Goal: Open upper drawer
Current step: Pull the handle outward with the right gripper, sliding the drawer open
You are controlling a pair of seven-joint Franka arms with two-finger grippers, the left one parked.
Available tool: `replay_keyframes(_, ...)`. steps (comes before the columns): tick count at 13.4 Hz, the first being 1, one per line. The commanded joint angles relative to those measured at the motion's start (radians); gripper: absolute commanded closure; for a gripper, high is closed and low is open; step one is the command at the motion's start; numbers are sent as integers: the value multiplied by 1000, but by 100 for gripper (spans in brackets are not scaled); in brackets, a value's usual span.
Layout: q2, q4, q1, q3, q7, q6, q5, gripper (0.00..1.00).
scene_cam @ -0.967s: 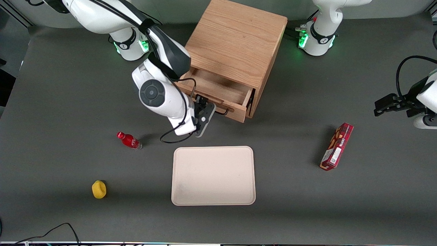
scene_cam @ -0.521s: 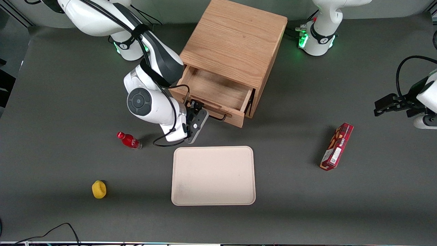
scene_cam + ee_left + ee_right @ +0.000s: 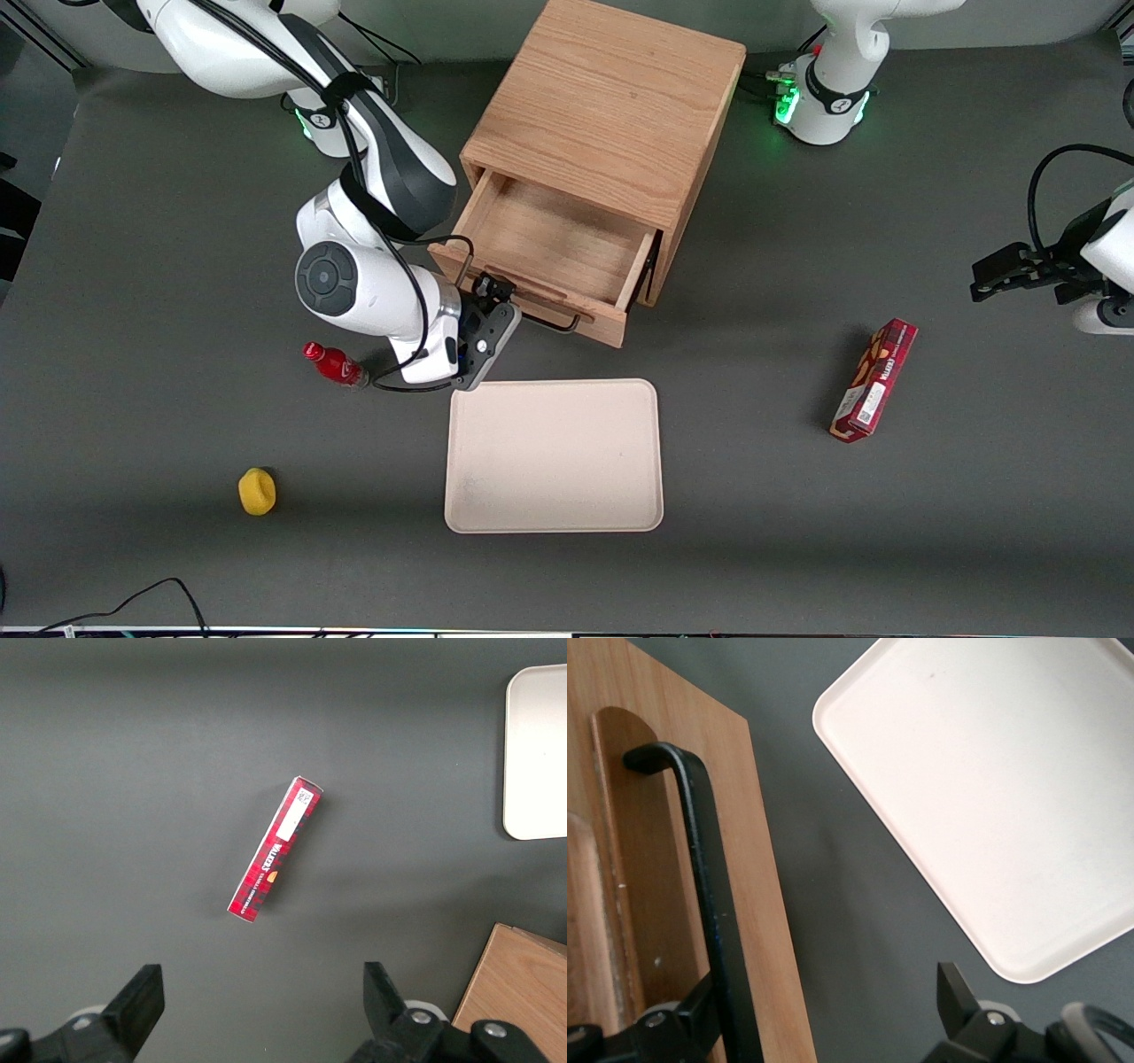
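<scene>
Oak upper drawer [image 3: 554, 252] stands pulled out, its black handle [image 3: 709, 895] seemingly between the parted end effector [image 3: 493, 291] fingers.

Tray [image 3: 554, 456], bottle [image 3: 335, 364], box [image 3: 873, 379], lemon [image 3: 257, 492]

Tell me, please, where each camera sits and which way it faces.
Front view: from above, looks down on the light-oak wooden cabinet, pulled-out upper drawer, both arms; gripper at black bar handle, jaws open.
Right wrist view: down at that handle and beige rectangular tray; own jaws show.
Left wrist view: down at red cardboard box; own jaws show.
All share the tray.
</scene>
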Motion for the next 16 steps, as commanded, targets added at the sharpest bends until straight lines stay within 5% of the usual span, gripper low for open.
replay_keyframes(1, 0, 16, 14, -35, -24, 16, 25, 0)
replay_keyframes(16, 42, 120, 11, -105, -27, 46, 53, 0)
